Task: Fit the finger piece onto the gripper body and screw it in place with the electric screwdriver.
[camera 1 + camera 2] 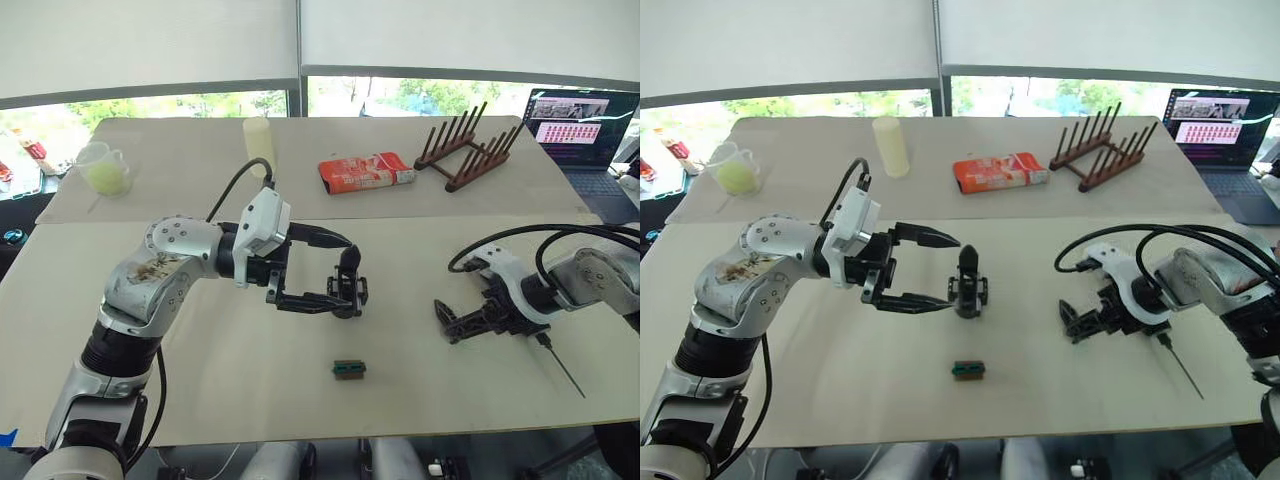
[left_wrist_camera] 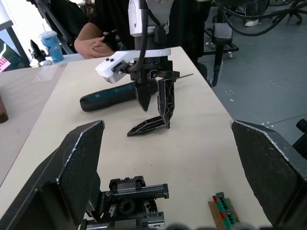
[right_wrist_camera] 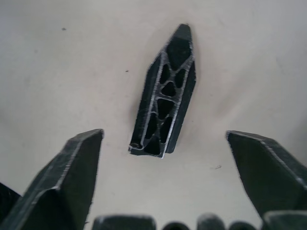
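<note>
Nearest the table's front edge lies a small green-brown block (image 1: 967,370), with bare tabletop (image 1: 840,390) all around it. At 12 o'clock from the block stands the gripper body (image 1: 968,283), between the tips of the left gripper (image 1: 940,270), whose fingers are spread wide and touch nothing. At 3 o'clock the right gripper (image 3: 163,191) hangs spread over the finger piece (image 3: 165,98), lying flat between its fingers, untouched. The electric screwdriver (image 2: 115,94) lies just to the right. Farther back are a red packet (image 1: 1000,172) and a wooden rack (image 1: 1102,150).

Matt black plastic finger piece (image 3: 165,96) with ribbed webbing lies on a smooth matt tabletop (image 3: 72,57).
</note>
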`<state>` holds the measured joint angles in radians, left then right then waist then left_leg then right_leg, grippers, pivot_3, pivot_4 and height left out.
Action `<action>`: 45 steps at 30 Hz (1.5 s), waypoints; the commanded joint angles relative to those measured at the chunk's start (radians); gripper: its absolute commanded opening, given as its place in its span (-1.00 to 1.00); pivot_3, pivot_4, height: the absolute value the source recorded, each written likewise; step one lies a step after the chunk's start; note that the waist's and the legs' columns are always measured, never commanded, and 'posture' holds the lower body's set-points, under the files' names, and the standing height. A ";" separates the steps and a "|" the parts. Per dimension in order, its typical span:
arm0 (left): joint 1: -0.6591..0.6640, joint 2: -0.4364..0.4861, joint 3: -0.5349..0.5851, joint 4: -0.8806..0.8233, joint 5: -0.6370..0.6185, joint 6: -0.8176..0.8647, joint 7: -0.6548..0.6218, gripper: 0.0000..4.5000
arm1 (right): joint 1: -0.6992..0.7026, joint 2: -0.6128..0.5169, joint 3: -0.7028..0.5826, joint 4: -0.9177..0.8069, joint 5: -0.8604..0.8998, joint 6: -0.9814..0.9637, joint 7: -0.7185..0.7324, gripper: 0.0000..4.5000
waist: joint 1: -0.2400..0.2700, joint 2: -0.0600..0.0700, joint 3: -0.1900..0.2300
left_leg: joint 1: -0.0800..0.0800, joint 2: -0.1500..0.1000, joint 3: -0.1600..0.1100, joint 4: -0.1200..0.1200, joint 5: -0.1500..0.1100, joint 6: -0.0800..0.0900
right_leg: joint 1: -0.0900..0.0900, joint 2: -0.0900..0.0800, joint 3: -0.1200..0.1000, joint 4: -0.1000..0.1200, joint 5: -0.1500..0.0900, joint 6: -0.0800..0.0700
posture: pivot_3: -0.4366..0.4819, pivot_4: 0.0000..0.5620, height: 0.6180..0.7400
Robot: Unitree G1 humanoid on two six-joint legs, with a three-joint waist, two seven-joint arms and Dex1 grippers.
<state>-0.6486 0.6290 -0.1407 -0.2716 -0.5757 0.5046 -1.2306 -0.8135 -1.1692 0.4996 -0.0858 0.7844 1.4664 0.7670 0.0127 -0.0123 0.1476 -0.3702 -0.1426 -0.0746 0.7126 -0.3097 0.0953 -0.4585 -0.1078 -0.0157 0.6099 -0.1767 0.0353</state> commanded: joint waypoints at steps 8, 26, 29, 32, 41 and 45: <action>-0.013 -0.005 0.011 -0.041 -0.017 -0.002 0.004 1.00 | -0.016 0.117 -0.067 0.020 -0.103 0.135 -0.027 0.99 | 0.003 0.000 0.000 | 0.000 0.000 0.000 0.000 0.000 0.000 | 0.000 0.000 0.000 0.000 0.000 0.000 | -0.05 -0.47 1.00; -0.012 -0.003 0.017 -0.060 -0.025 0.012 0.011 1.00 | 0.038 0.146 -0.066 0.073 -0.062 0.148 -0.166 0.99 | 0.003 -0.001 0.000 | 0.002 0.000 0.000 0.001 0.000 0.000 | 0.002 0.000 0.000 0.000 0.000 0.000 | -0.05 -0.47 1.00; -0.014 -0.006 0.014 -0.057 -0.022 0.009 0.012 1.00 | 0.029 0.183 -0.078 0.097 -0.031 0.148 -0.203 0.88 | 0.003 -0.003 -0.002 | 0.002 0.000 0.000 0.001 0.000 0.000 | 0.003 0.000 0.000 0.000 0.000 0.000 | -0.05 -0.47 1.00; -0.015 -0.007 0.014 -0.055 -0.021 0.007 0.011 1.00 | 0.025 0.200 -0.085 0.106 -0.013 0.148 -0.238 0.46 | 0.000 -0.006 -0.004 | 0.002 0.000 0.000 0.001 0.000 0.000 | 0.003 0.000 0.000 0.000 0.000 0.000 | -0.05 -0.47 1.00; -0.014 -0.005 0.022 -0.052 -0.020 0.007 0.016 1.00 | 0.041 0.113 -0.124 0.038 -0.036 0.103 -0.187 -0.50 | 0.003 -0.006 -0.004 | 0.002 0.000 0.000 0.000 0.000 0.000 | 0.002 0.000 0.000 0.000 0.000 0.000 | -0.05 -0.47 1.00; 0.004 -0.010 0.044 -0.073 -0.039 0.037 0.065 1.00 | 0.097 0.028 -0.178 -0.034 -0.081 -0.090 -0.066 -0.50 | 0.005 -0.004 -0.003 | 0.001 -0.001 0.000 0.000 0.000 0.000 | 0.001 0.000 0.000 0.000 0.000 0.000 | -0.05 -0.47 1.00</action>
<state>-0.6475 0.6215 -0.1336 -0.3071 -0.5915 0.5312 -1.1928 -0.7207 -1.1054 0.3757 -0.0755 0.7300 1.4705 0.6471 0.0179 -0.0167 0.1448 -0.3696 -0.1432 -0.0746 0.7129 -0.3098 0.0952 -0.4577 -0.1078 -0.0161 0.6098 -0.1767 0.0353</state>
